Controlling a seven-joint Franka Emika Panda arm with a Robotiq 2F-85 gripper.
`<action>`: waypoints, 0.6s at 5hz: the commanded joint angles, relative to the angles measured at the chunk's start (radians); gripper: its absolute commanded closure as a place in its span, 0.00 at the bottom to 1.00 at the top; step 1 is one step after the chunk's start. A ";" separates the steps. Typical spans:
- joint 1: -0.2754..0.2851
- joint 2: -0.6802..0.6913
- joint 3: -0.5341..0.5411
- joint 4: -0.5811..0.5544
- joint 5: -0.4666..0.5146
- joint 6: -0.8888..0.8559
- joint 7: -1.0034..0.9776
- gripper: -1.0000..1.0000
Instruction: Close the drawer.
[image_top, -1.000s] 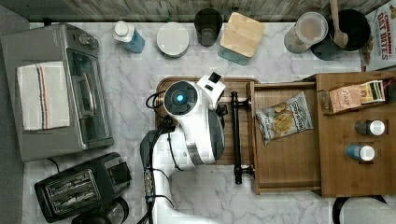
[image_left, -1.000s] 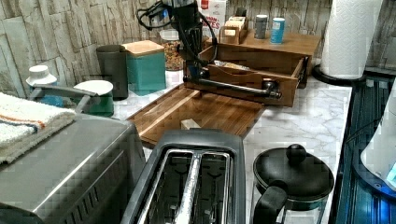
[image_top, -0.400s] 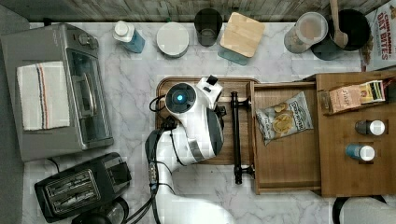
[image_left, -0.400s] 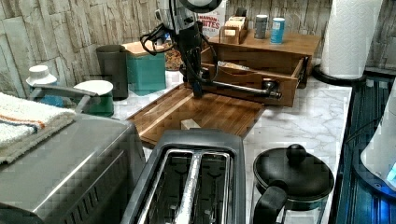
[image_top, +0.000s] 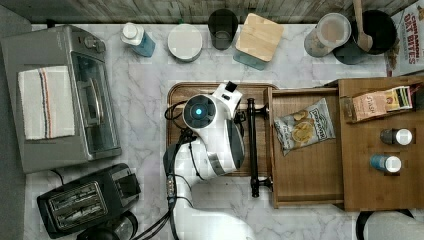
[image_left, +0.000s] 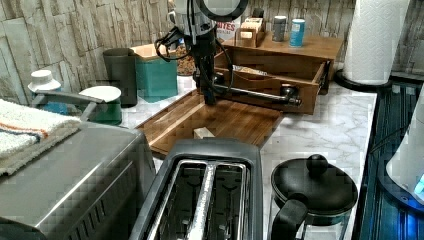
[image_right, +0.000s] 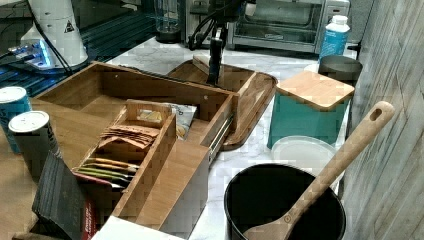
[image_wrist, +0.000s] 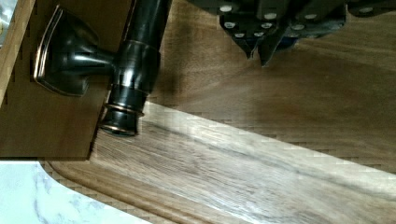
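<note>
1. Drawer (image_top: 310, 170) pulled out fully from under the cabinet top (image_top: 385, 190) at the top view's right, a snack bag (image_top: 301, 130) lying inside; not yet closed.
2. Gripper (image_left: 209, 95) low over the serving tray (image_left: 235, 122), just beside the black bar handle (image_top: 253, 150), on the top view's left of it; fingertips (image_wrist: 259, 44) pressed together, holding nothing.
3. Best to push flat against the bar, near its middle; straight along the rails; slowly, to avoid skewing the drawer.

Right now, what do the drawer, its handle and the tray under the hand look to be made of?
The drawer: medium-brown wood with visible grain, matte. Its handle: dark, likely bronzed metal, with glossy highlights. The tray: darker wood, streaky grain with a soft sheen, probably varnished.
</note>
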 joint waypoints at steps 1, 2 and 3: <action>-0.067 -0.066 -0.063 -0.005 0.045 -0.103 -0.022 1.00; -0.155 -0.089 -0.009 -0.003 0.064 -0.121 -0.086 1.00; -0.161 -0.083 -0.054 0.019 0.069 -0.122 -0.168 1.00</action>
